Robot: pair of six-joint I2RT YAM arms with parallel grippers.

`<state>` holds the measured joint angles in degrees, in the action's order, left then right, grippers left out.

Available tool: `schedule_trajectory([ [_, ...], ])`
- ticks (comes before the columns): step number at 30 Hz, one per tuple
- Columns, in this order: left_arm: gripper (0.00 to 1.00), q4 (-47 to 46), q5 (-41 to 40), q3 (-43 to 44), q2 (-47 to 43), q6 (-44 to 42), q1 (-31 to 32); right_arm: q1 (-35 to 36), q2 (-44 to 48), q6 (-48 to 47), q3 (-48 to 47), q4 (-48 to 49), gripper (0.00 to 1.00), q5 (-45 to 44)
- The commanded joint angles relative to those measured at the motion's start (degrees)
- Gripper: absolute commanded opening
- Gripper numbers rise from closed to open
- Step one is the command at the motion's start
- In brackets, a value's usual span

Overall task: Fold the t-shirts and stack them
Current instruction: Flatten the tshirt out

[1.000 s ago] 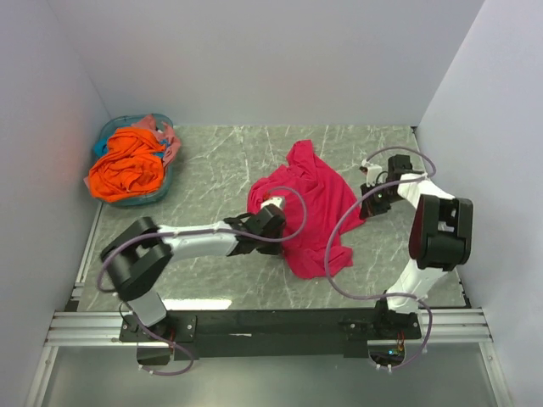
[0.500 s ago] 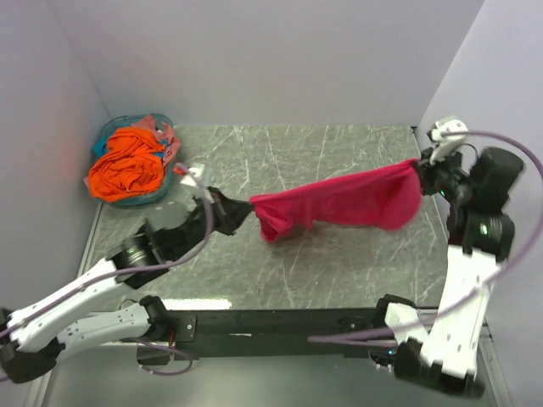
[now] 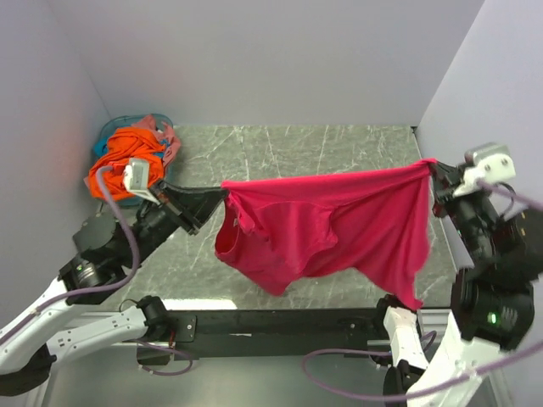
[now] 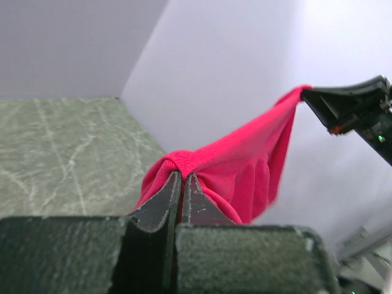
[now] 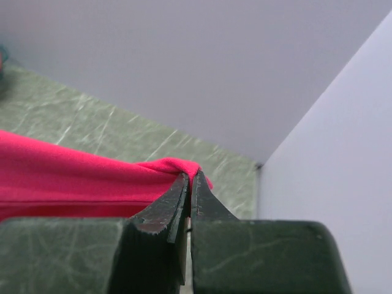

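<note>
Crimson-pink t-shirt [image 3: 339, 225] hangs stretched above table [image 3: 280, 144]; left gripper [image 3: 221, 196] clamps one end, right gripper [image 3: 433, 167] the other; orange t-shirt [image 3: 125, 170] in basket [image 3: 110, 131], far-left corner.

A: Top external, position?
B: Fixed, high behind the arm bases [image 3: 151, 312], looking down on the whole table [image 3: 280, 153].
A: Wrist units?
B: Both close, sighting along their own jaws. Left faces across to the right gripper [image 4: 309, 96]; right faces the back wall [image 5: 153, 61].
A: Overlap?
B: All three show the crimson t-shirt [image 3: 339, 220].

Bright, even light; soft shadows.
</note>
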<state>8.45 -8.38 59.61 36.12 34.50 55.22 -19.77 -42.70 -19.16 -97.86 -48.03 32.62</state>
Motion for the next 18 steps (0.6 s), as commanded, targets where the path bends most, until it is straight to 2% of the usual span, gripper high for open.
schedule_trajectory([
  [1, 0.00, -2.20, -9.25, -1.16, 4.47, -1.10, 0.15, -0.36, -6.06, 4.47, 7.05, 2.85, 0.00, 1.82],
  [3, 0.00, -3.96, -18.13, -3.96, 6.76, 0.12, -0.20, 0.25, -8.44, 5.35, 10.13, 6.18, 0.00, 4.63],
  [4, 0.01, -4.92, -19.73, -5.11, 9.73, 1.17, -0.90, 1.39, -11.24, 6.58, 13.46, 7.67, 0.00, 5.25],
  [6, 0.00, -8.96, -13.63, -8.88, 13.34, 6.17, -8.17, 8.05, -14.50, 6.41, 16.64, 12.14, 0.00, 1.50],
  [7, 0.01, -11.93, -8.63, -10.47, 17.89, 8.72, -12.29, 10.60, -18.09, 6.15, 20.22, 14.09, 0.00, -3.57],
  [8, 0.01, -17.27, 1.08, -12.14, 20.81, 14.74, -20.34, 12.89, -20.38, 6.15, 21.74, 16.11, 0.00, -5.10],
  [9, 0.01, -21.07, 4.05, -15.11, 24.14, 17.33, -23.72, 16.13, -22.93, 6.67, 22.80, 20.39, 0.00, -5.81],
  [11, 0.01, -26.70, 6.53, -15.59, 37.48, 19.63, -29.09, 18.00, -34.08, 9.91, 22.20, 24.37, 0.03, -6.34],
  [12, 0.06, -28.56, 7.67, -11.58, 48.06, 18.94, -30.16, 19.14, -43.60, 10.80, 20.19, 25.61, 0.05, -7.30],
  [13, 0.12, -28.14, 7.94, -8.49, 53.13, 18.15, -31.04, 19.50, -48.48, 11.94, 13.90, 25.18, 0.13, -8.09],
  [14, 0.34, -27.18, 9.07, -1.59, 57.79, 16.41, -32.18, 19.51, -53.06, 12.21, 9.84, 22.39, 0.21, -8.80],
  [15, 0.49, -25.69, 9.52, 1.53, 61.40, 15.52, -32.46, 19.51, -57.19, 12.13, 5.88, 20.97, 0.28, -9.24],
  [16, 0.60, -22.72, 8.65, 4.08, 65.70, 14.46, -32.54, 19.51, -62.02, 12.56, 0.45, 20.09, 0.39, -9.85],
  [17, 0.75, -22.16, 8.65, 5.76, 66.27, 12.37, -32.46, 19.51, -63.02, 12.65, -1.00, 19.65, 0.47, -10.64],
  [18, 0.81, -22.16, 8.56, 6.99, 66.10, 11.39, -32.46, 19.51, -62.25, 12.48, -1.62, 19.55, 0.54, -10.82],
])
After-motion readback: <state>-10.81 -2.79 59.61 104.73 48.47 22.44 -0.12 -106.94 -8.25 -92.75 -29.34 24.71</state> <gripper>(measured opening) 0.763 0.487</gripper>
